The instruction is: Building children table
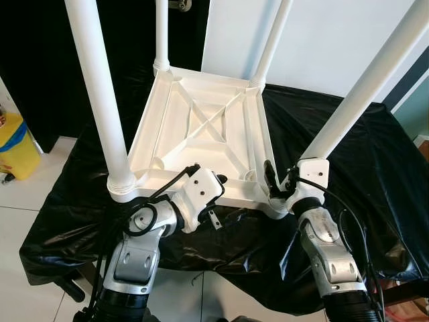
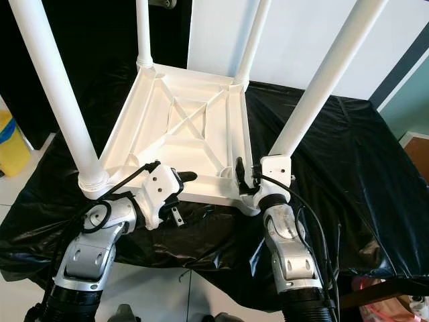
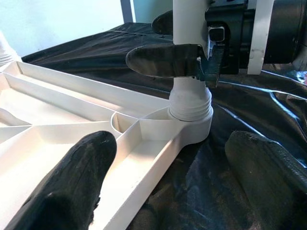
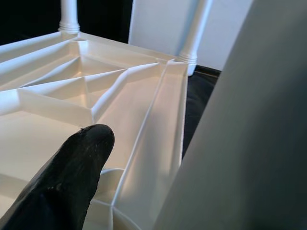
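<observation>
Four white legs (image 1: pixel 100 94) rise from the seemingly inverted tabletop (image 1: pixel 201 127).

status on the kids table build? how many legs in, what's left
Done: the upside-down white tabletop on the black sheet has four legs standing in its corner sockets. In hand: the right gripper is open around the near-right leg just above its socket; the left gripper, open, straddles the tabletop's near rim. Left: likely seating that leg fully, whether it's tight can't be told, then turning the table upright.
</observation>
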Controlling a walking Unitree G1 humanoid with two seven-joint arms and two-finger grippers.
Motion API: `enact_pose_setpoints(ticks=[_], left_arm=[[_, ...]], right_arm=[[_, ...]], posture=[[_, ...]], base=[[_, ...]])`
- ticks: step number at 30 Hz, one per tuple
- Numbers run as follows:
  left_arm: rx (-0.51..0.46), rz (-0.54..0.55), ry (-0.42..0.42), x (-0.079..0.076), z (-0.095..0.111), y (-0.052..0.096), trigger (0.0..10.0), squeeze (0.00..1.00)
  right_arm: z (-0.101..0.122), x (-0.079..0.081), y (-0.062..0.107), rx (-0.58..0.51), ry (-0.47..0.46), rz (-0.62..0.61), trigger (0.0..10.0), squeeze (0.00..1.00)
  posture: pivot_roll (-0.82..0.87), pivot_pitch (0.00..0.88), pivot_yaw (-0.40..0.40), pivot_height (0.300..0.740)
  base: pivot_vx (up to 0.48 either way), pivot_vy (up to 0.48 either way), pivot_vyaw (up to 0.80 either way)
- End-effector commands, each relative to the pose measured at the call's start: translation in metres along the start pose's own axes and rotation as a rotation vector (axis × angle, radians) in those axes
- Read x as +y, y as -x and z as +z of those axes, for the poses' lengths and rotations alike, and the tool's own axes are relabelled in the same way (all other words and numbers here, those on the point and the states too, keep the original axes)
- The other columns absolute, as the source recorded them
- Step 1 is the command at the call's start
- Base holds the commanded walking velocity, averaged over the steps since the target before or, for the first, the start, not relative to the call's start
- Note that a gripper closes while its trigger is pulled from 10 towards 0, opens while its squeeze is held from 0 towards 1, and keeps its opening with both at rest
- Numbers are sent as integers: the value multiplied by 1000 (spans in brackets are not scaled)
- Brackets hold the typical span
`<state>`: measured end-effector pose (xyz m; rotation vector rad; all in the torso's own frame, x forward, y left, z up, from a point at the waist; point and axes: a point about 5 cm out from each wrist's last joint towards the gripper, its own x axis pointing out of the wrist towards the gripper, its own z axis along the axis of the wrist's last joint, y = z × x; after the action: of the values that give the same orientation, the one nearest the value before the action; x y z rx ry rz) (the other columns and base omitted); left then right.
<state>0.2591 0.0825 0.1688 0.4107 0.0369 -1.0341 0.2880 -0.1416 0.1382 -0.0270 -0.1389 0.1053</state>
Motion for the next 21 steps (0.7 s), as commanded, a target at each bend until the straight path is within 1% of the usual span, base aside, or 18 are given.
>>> enact_pose_setpoints(ticks=[1,2,4,6,8,9,11,14,17,19,21], left_arm=[[-9,142,2,5,3,-2,10000,0],[-9,142,2,5,3,-2,10000,0],[-7,143,1,5,2,-1,10000,0],[-7,143,1,5,2,-1,10000,0],[-6,143,1,5,3,0,10000,0],[-6,143,1,5,3,0,10000,0],[-5,142,2,5,3,0,10000,0],[-4,141,2,5,2,1,10000,0],[-2,141,2,5,2,1,10000,0],[-2,141,2,5,2,1,10000,0],[-2,139,0,6,2,2,10000,0]], right_arm=[[-3,-6,0,13,-2,11,10000,0],[-3,-6,0,13,-2,11,10000,0],[-3,-6,1,13,-8,58,10000,0],[-3,-6,1,13,-8,58,10000,0],[-4,-8,2,14,-21,110,10000,0],[-4,-8,2,14,-21,110,10000,0],[-5,-11,0,18,-20,167,10000,0],[-5,-13,0,16,-16,198,10000,0],[-4,-16,-2,13,-4,281,10000,0],[-4,-16,-2,13,-4,281,10000,0],[-3,-21,-4,16,14,362,10000,0]], posture=[[184,36,-202,740],[184,36,-202,740],[184,40,-200,740],[184,40,-200,740],[185,46,-196,740],[185,46,-196,740],[184,52,-190,740],[184,52,-189,740],[184,53,-187,740],[184,53,-187,740],[182,53,-177,740]], base=[[0,0,0],[0,0,0],[0,0,0],[0,0,0],[0,0,0],[0,0,0],[0,0,0],[0,0,0],[0,0,0],[0,0,0],[0,0,0]])
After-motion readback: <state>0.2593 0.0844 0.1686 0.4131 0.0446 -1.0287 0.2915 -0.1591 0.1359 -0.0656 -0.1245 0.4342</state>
